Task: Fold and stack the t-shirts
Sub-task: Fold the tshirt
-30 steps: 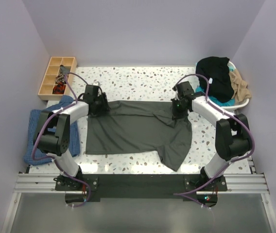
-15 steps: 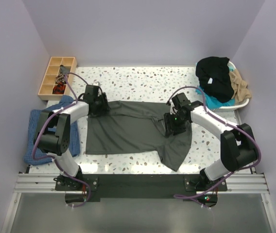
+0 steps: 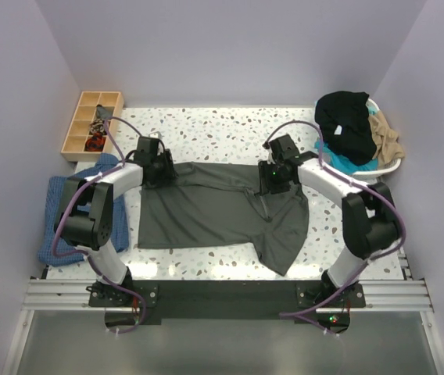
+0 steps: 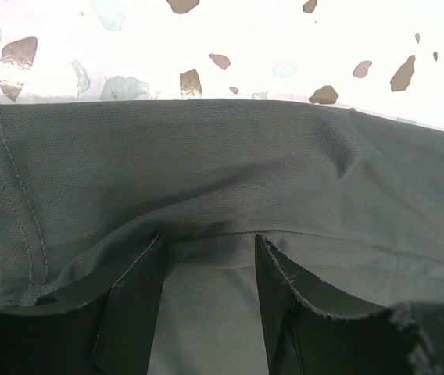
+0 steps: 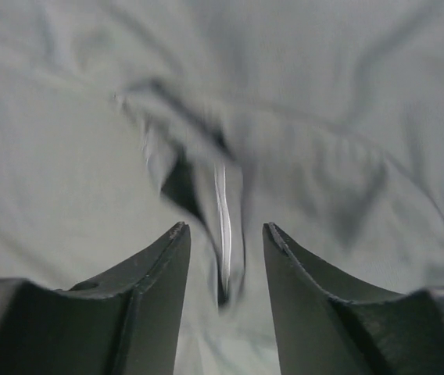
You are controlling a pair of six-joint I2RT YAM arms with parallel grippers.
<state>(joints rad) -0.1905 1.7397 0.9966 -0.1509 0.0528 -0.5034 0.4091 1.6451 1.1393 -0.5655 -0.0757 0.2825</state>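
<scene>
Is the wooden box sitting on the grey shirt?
No, the wooden box stands in the far left corner, apart from the grey shirt.

The t-shirt (image 3: 206,212) is charcoal-grey. The tabletop (image 3: 222,129) is white, speckled grey and brown. The black shirt (image 3: 345,117), tan shirt (image 3: 386,141) and teal shirt (image 3: 345,162) are plain. The cloth (image 3: 54,209) is blue and the tray (image 3: 77,134) light wood.

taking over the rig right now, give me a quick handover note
Left tool: open, tips at a fold on the charcoal t-shirt's far left edge.
Right tool: open, above a ridge in the same shirt, holding nothing.
Shirt lies spread mid-table, rumpled, not yet folded up.
Black t-shirt, tan t-shirt, teal t-shirt are heaped in the white basket, far right.
Left to do: fold each, stack.
</scene>
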